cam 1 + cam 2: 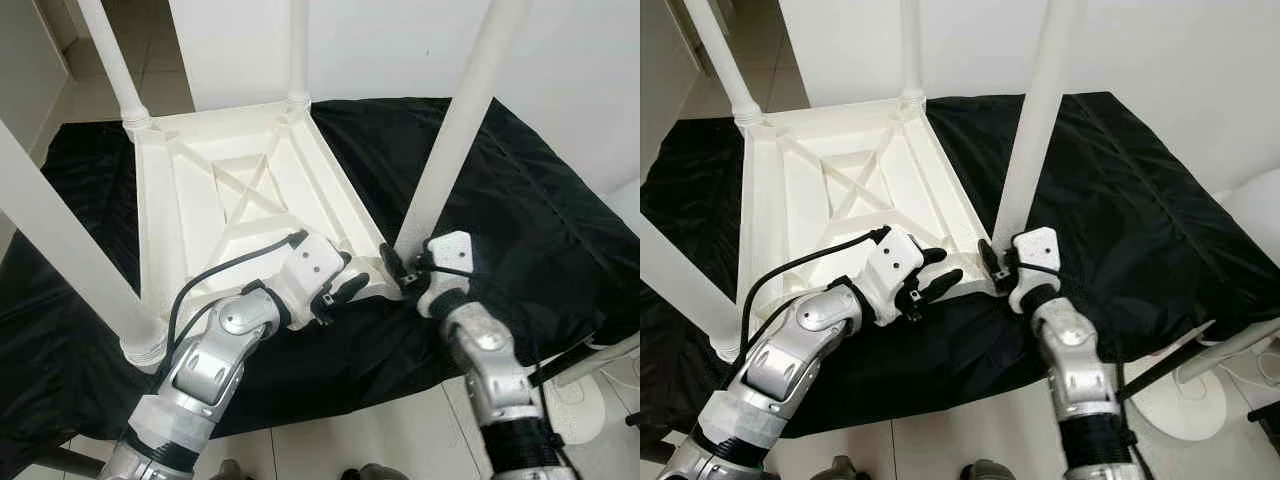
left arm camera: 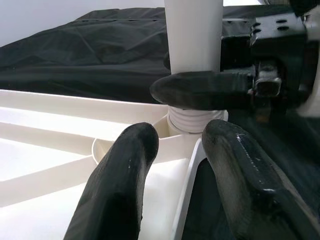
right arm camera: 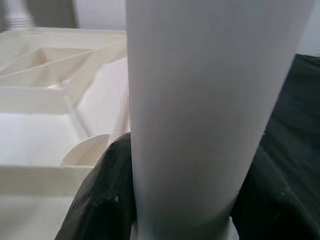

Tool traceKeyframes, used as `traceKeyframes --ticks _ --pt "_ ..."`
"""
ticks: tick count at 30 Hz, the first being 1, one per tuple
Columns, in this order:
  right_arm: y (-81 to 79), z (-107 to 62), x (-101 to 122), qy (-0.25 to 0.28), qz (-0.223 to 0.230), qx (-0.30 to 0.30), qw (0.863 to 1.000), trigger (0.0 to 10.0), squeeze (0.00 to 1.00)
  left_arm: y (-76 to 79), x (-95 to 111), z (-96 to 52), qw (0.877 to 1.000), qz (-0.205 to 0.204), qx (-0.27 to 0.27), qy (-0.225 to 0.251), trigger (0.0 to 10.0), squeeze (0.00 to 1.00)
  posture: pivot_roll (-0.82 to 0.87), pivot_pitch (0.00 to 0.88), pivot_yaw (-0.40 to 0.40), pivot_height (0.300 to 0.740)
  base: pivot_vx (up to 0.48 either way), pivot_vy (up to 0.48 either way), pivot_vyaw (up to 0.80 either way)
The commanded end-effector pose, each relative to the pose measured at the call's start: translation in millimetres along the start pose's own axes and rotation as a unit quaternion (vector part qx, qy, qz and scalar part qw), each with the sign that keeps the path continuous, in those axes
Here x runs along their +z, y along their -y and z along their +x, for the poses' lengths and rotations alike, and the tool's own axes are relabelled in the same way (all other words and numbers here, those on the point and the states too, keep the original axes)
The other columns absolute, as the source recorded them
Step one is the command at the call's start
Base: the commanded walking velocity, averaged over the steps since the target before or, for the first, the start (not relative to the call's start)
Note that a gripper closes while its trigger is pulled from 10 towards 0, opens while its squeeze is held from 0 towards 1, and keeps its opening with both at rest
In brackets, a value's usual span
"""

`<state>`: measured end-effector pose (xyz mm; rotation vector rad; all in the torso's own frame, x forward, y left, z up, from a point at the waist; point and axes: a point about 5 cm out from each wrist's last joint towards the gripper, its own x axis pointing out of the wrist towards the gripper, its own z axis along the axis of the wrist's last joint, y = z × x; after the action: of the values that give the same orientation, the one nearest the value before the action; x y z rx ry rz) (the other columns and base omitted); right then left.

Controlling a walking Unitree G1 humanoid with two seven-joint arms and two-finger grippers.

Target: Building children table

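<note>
Right now the right gripper (image 1: pixel 408 275) clamps the upright table leg (image 1: pixel 455 130) at its base, its long axis standing straight up from the corner socket. Left gripper (image 1: pixel 345 280), fingers apart, rests on the upturned tabletop (image 1: pixel 200 200) just beside that corner.

A cream-white plastic table top (image 1: pixel 240 190) with white legs (image 1: pixel 455 130) lies on a glossy black cloth (image 1: pixel 520 200). Silver arms end in black-fingered grippers, left (image 1: pixel 345 290) and right (image 1: pixel 400 272). Pale tiled floor (image 1: pixel 380 430).
</note>
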<state>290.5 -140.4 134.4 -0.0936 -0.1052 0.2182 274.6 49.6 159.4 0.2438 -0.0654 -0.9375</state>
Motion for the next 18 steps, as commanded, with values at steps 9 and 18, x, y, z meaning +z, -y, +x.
traceKeyframes --ticks 9,18 --pt "-17.8 -1.6 0.7 -0.011 0.03 -0.09 0.995 10.0 0.0 -2.6 -3.3 -1.1 1.0 0.005 0.013 -0.005 10.0 0.0 -0.08 0.002 -0.007 0.74 0.0 0.0 0.0" --pt "-15.8 -1.4 9.8 0.019 0.044 -0.059 0.997 10.0 1.0 -0.8 -3.4 -1.5 1.0 0.001 0.01 -0.005 10.0 0.0 -0.08 0.0 -0.011 0.74 0.0 0.0 0.0"
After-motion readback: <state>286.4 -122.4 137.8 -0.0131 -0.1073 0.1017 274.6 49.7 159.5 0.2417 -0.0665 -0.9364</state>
